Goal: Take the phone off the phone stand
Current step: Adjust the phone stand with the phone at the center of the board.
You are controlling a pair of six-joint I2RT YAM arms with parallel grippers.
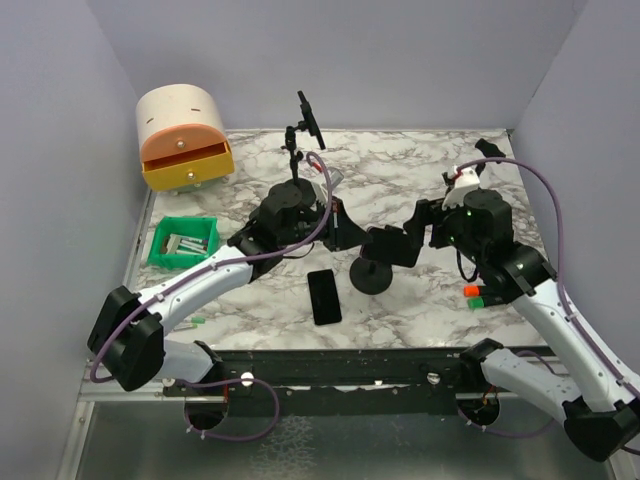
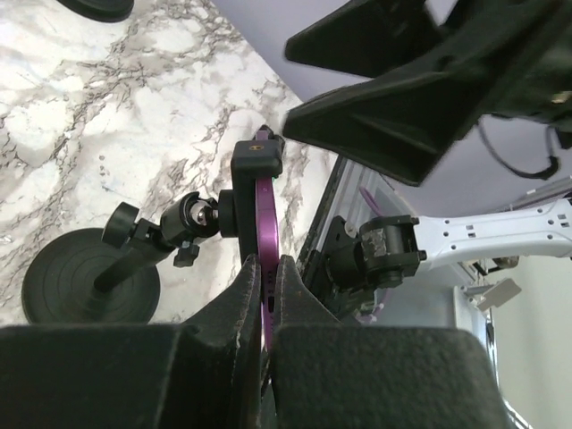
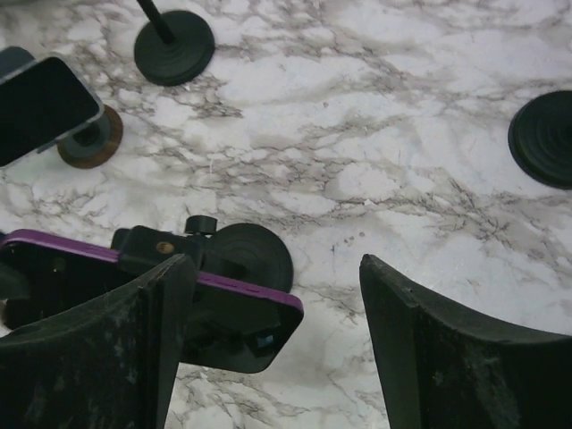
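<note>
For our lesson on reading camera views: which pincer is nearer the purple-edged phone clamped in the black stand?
Left. The left pincer grips the purple-edged phone by its rim; the right pincer is open beside its end.

Left tool (image 2: 266, 270) and right tool (image 3: 275, 268) flank the phone stand (image 1: 371, 275), a flat black phone (image 1: 323, 297) fronts it; beyond lies open marble

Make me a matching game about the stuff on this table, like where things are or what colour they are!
Things:
1. purple phone
2. black phone
3. bin
4. drawer box

Clues:
A. lying flat on the table
B. green, at the left side
C. pinched between the left fingers
D. orange and yellow drawers, back left

Pairs: 1-C, 2-A, 3-B, 4-D
</note>
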